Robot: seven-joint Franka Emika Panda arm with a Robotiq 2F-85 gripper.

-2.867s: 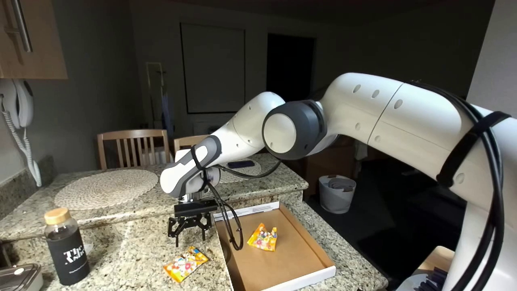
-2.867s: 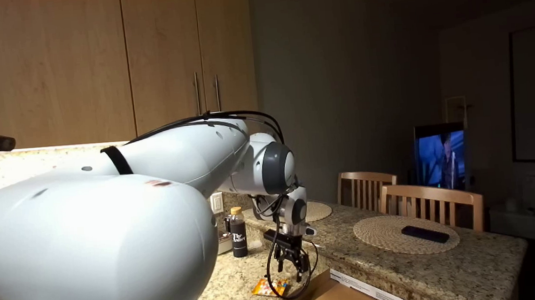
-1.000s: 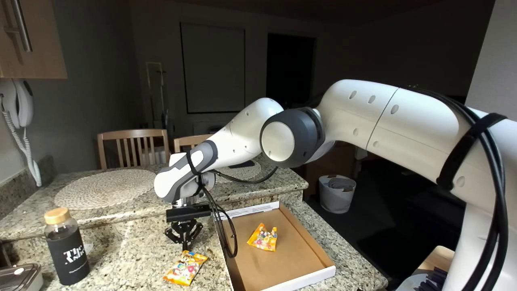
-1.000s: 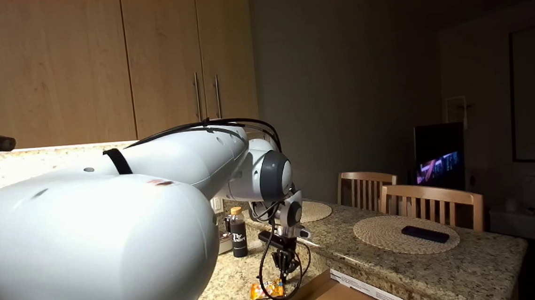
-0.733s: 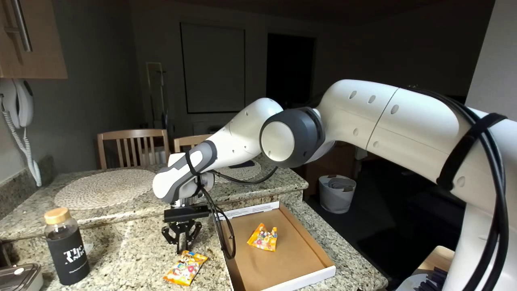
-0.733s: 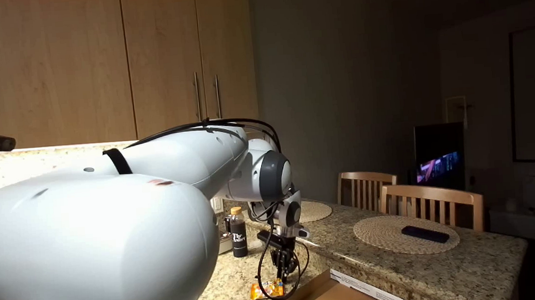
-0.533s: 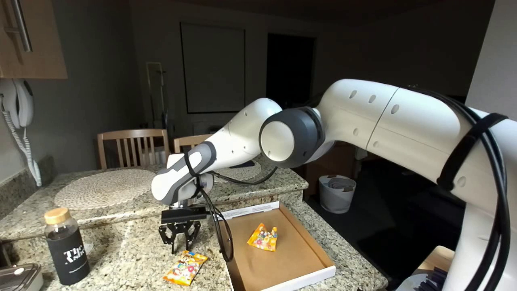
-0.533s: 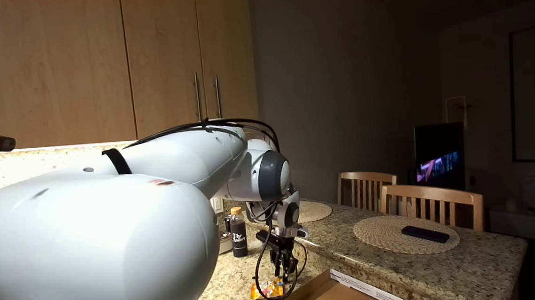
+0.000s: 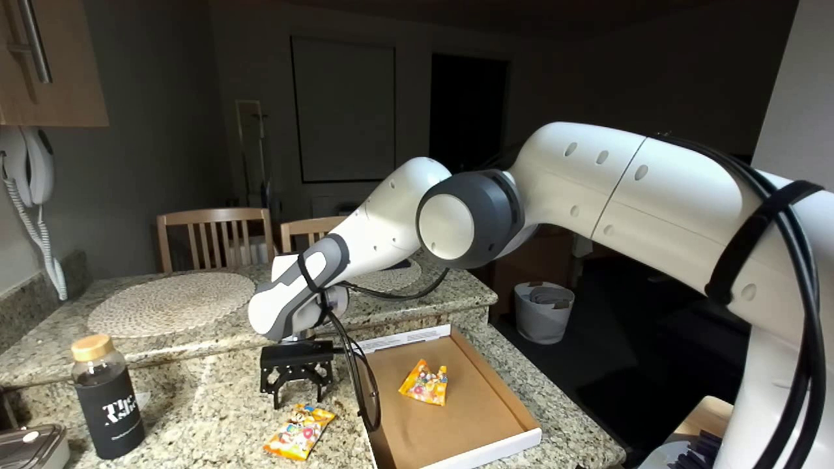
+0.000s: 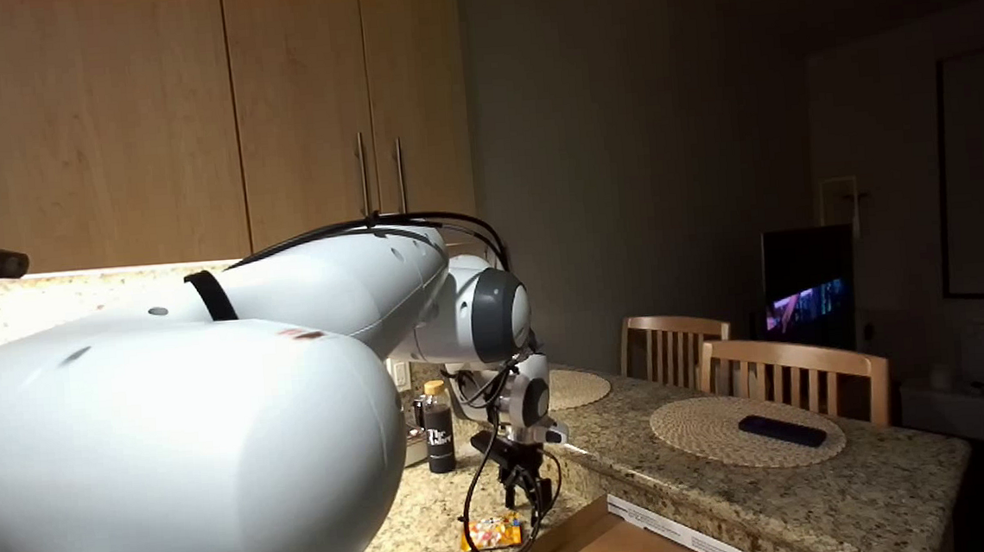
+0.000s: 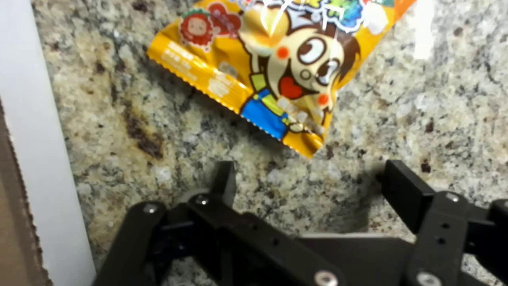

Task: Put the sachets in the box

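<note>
well, a yellow sachet [image 9: 300, 432] lies flat on the speckled tabletop [image 9: 215, 430], and a dark bottle [image 9: 109, 407] stands to its left in an exterior view. just behind that sachet hangs the end effector [image 9: 298, 398], its two jaws spread wide. beside them is the big flat box [image 9: 462, 417], with another yellow sachet [image 9: 425, 383] lying in it. farther back, a round mat [image 9: 172, 305] lies on a higher ledge [image 9: 52, 345], with wooden chairs [image 9: 215, 216] behind.

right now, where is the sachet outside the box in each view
In an exterior view: sachet low, left of centre.
In an exterior view: sachet low, near centre.
Wrist view: sachet at top centre, partly cropped.
Shared landmark: box, to its right in both exterior views, left in the wrist view.
</note>
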